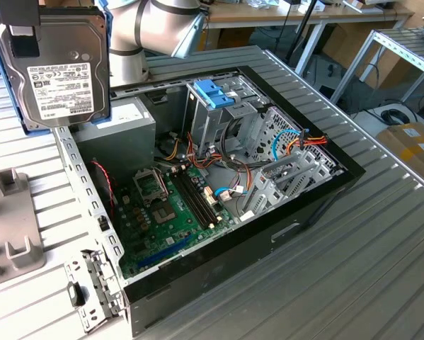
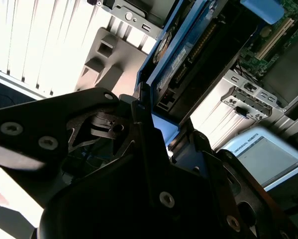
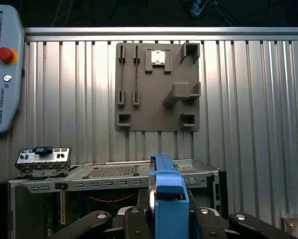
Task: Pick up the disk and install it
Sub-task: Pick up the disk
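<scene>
The disk (image 1: 56,71) is a silver hard drive with a white label and a blue frame along its edges. It hangs upright in the air at the exterior view's upper left, above the corner of the open computer case (image 1: 325,191). My gripper (image 1: 25,39) is shut on its top edge. In the first wrist view the disk (image 3: 166,199) is edge-on between the black fingers (image 3: 131,219) of the gripper (image 3: 167,221). The second wrist view shows the disk (image 2: 188,55) reaching away from the gripper (image 2: 166,129).
Inside the case are a metal drive cage with a blue handle (image 1: 213,92), a grey power-supply box (image 1: 116,131), a green motherboard (image 1: 169,212) and loose cables (image 1: 307,142). A grey fixture plate (image 3: 156,87) and a teach pendant (image 3: 2,69) lie on the ribbed metal table (image 1: 353,269).
</scene>
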`<state>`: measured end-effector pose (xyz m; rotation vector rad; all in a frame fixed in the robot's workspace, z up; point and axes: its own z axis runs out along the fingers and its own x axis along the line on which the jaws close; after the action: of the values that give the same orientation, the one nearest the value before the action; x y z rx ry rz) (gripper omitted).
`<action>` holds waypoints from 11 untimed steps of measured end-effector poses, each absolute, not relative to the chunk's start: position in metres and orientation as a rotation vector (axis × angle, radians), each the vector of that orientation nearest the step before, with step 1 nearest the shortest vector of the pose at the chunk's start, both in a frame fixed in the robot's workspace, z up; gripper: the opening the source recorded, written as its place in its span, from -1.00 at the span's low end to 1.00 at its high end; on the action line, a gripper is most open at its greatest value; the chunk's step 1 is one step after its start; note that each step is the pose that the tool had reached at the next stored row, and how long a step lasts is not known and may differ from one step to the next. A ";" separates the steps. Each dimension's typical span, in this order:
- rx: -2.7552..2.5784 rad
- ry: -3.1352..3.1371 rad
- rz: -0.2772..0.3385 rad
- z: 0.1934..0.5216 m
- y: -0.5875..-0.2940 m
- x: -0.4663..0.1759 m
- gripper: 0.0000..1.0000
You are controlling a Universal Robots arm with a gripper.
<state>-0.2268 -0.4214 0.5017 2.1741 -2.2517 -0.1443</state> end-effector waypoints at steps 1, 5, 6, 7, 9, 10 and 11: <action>2.174 -2.252 -0.144 0.502 -0.421 -0.227 -0.26; 2.174 -2.252 -0.144 0.502 -0.421 -0.225 -0.26; 2.174 -2.252 -0.144 0.502 -0.421 -0.224 -0.26; 2.174 -2.252 -0.144 0.502 -0.421 -0.224 -0.26; 2.174 -2.252 -0.144 0.502 -0.421 -0.223 -0.26; 2.174 -2.252 -0.144 0.502 -0.421 -0.223 -0.26; 2.174 -2.252 -0.144 0.502 -0.421 -0.222 -0.26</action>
<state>-0.2225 -0.4214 0.5017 2.1741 -2.2517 -0.1443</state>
